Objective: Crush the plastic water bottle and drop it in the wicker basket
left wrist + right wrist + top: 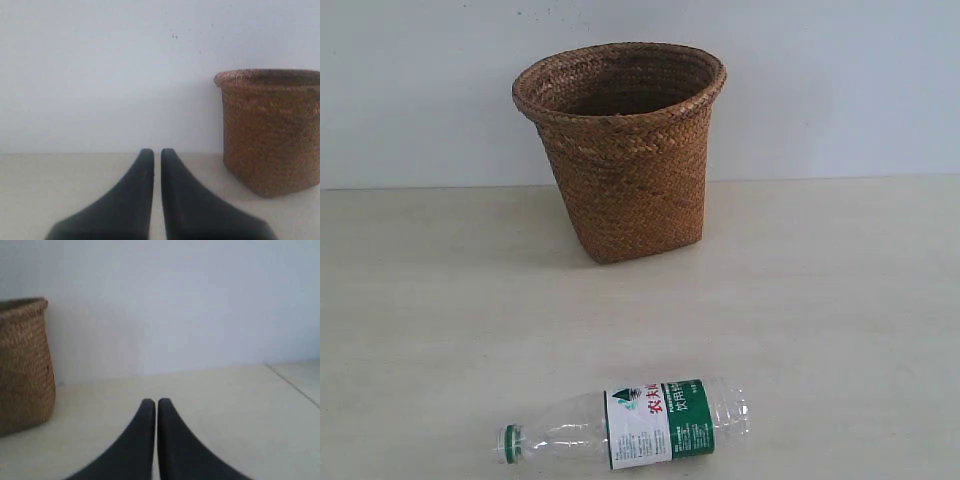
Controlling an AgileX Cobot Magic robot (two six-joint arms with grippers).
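The plastic water bottle (630,425) lies on its side near the table's front edge, green cap pointing left, label facing up, uncrushed. The wicker basket (622,150) stands upright at the back centre against the wall; it also shows in the left wrist view as the basket (272,130) and in the right wrist view as the basket (25,365). My left gripper (157,151) is shut with nothing in it, well above the table. My right gripper (156,401) is shut and empty too. Neither arm shows in the exterior view, and neither wrist view shows the bottle.
A pale wooden table (840,300) runs back to a plain white wall (820,80). A seam or edge in the tabletop (295,385) crosses the right wrist view.
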